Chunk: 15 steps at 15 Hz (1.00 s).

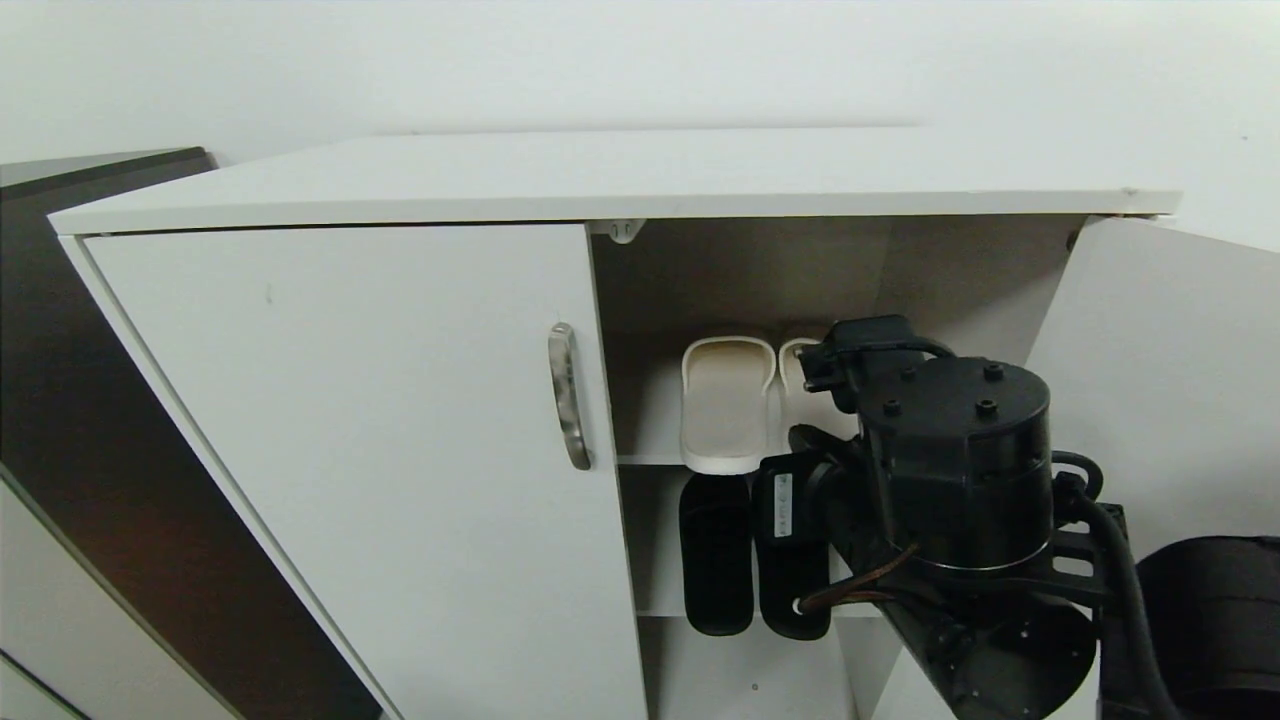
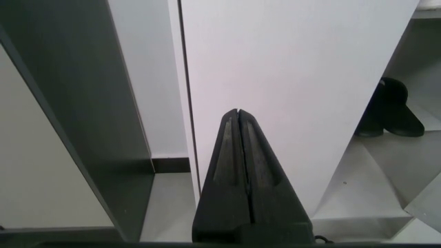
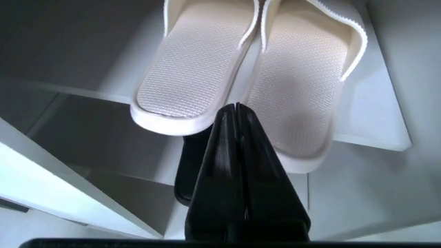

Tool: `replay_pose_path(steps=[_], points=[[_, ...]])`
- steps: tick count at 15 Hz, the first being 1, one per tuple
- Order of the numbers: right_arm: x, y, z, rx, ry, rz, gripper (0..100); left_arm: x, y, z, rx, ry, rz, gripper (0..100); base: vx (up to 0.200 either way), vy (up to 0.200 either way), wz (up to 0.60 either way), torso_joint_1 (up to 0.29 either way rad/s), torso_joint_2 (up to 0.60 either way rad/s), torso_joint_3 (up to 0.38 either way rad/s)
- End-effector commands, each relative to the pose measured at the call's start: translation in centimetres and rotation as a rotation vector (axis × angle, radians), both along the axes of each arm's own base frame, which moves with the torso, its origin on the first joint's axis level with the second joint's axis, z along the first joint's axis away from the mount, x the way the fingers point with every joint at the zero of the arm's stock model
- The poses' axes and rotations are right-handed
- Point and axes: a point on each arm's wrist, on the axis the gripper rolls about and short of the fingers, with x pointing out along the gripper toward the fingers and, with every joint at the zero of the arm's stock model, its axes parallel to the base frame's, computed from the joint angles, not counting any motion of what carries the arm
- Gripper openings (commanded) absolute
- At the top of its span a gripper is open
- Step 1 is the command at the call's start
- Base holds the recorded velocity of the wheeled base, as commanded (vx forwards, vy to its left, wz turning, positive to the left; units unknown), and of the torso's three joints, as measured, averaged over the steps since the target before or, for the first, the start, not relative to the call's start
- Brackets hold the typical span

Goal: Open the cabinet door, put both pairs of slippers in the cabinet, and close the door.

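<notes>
The white cabinet (image 1: 620, 180) has its left door (image 1: 380, 420) closed and its right door (image 1: 1160, 380) swung open. A white pair of slippers (image 1: 725, 405) lies on the upper shelf, heels over the shelf edge (image 3: 241, 76). A black pair of slippers (image 1: 745, 555) sits on the shelf below (image 2: 389, 110). My right gripper (image 3: 237, 109) is shut with nothing in it, just in front of the white pair's heels. My left gripper (image 2: 238, 114) is shut and empty, low down before the closed left door (image 2: 289, 83).
A metal handle (image 1: 568, 397) runs down the closed left door's right edge. A dark panel (image 1: 110, 400) stands to the cabinet's left. The bottom shelf (image 1: 740, 670) lies below the black pair. The right arm's wrist (image 1: 950, 470) fills much of the cabinet opening.
</notes>
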Motion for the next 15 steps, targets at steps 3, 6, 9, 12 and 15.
replay_pose_path(steps=[3, 6, 9, 12, 15], points=[[-0.23, -0.08, 0.09, 0.002, -0.001, 0.005, 0, 0.0, 0.0, 0.0, -0.001, 0.0, 0.0, 0, 0.0, 0.0, 0.0, 0.0, 0.0, 0.0], [-0.31, -0.21, -0.38, -0.006, 0.006, 0.006, 0, 0.01, 0.0, 0.0, 0.0, 0.001, 0.0, 0, -0.067, 0.0, 0.0, 0.001, 0.0, 0.002], [-0.29, -0.17, -0.48, -0.005, 0.005, 0.006, 0, 0.0, 0.0, 0.0, 0.0, 0.0, 0.0, 0, -0.2, 0.0, 0.0, 0.001, 0.0, -0.001], [-0.26, 0.06, -0.52, 0.011, -0.004, 0.009, 0, 0.01, 0.0, 0.0, -0.001, 0.001, 0.0, 0, -0.2, 0.0, 0.0, 0.001, 0.0, 0.007], [-0.23, 0.11, -0.72, 0.01, -0.002, 0.011, 0, 0.01, 0.0, 0.0, -0.001, 0.001, 0.0, 0, -0.2, 0.0, 0.0, 0.001, 0.0, 0.004]])
